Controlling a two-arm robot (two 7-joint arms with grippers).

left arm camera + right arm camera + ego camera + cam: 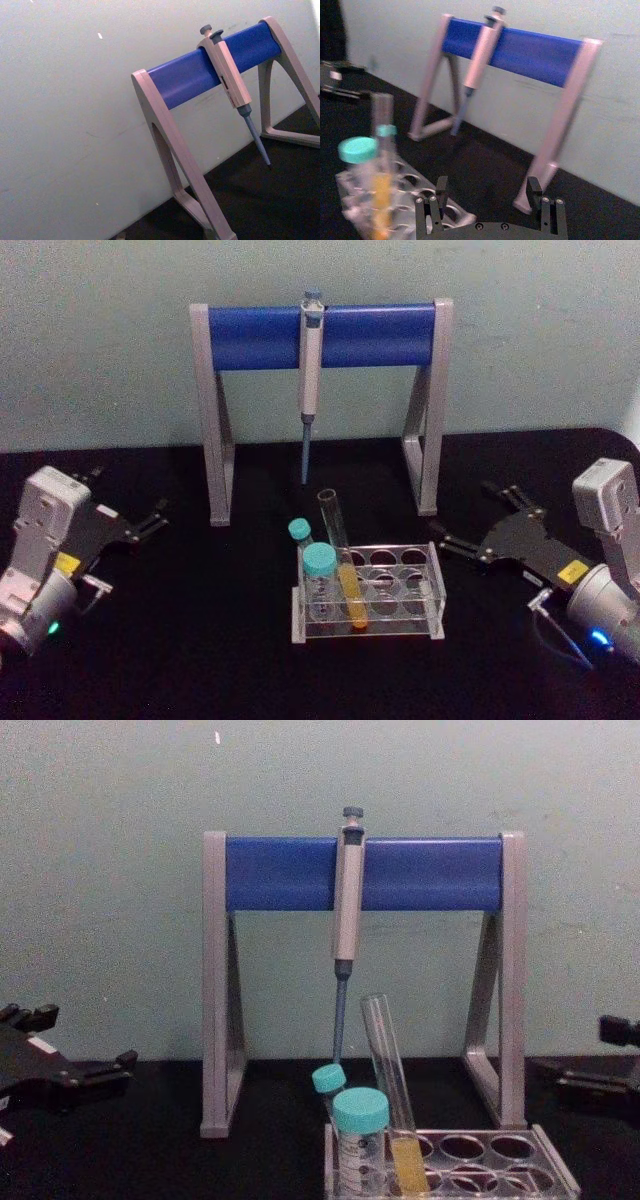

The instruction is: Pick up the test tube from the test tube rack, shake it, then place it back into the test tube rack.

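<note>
Status: no step of the task shows as done.

- Test tube point(343, 560): seated in the test tube rack point(437, 590), in a front-row hole toward the rack's left end. It leans a little, and its open top stands clear above the rack. The yellow liquid sits low in the rounded bottom. Nothing is touching the glass.
- Two teal-capped tubes point(320, 562) stand in the rack just left of the test tube, the larger one close beside it.
- Right tool point(465, 515): right of the rack, near but apart, pointed toward it. The right wrist view shows its fingers spread wide with nothing between them.
- Left tool point(135, 505): well off to the rack's left, low over the desk point(200, 660). Its fingers are also apart and it carries nothing.
- Behind the rack: a grey stand with a blue crossbar point(320, 335) and a pipette point(310, 380) hung on it. Neither is part of the job.

Reading: the lift, the shake and the return all look still to do. A finished run would leave the same layout, so the frames alone cannot rule that out. The right tool is the nearer one and faces the rack, so it is the likelier candidate for the grasp. The large capped tube crowds the test tube's left side, so a grasp on the bare glass above the caps looks safest.
</note>
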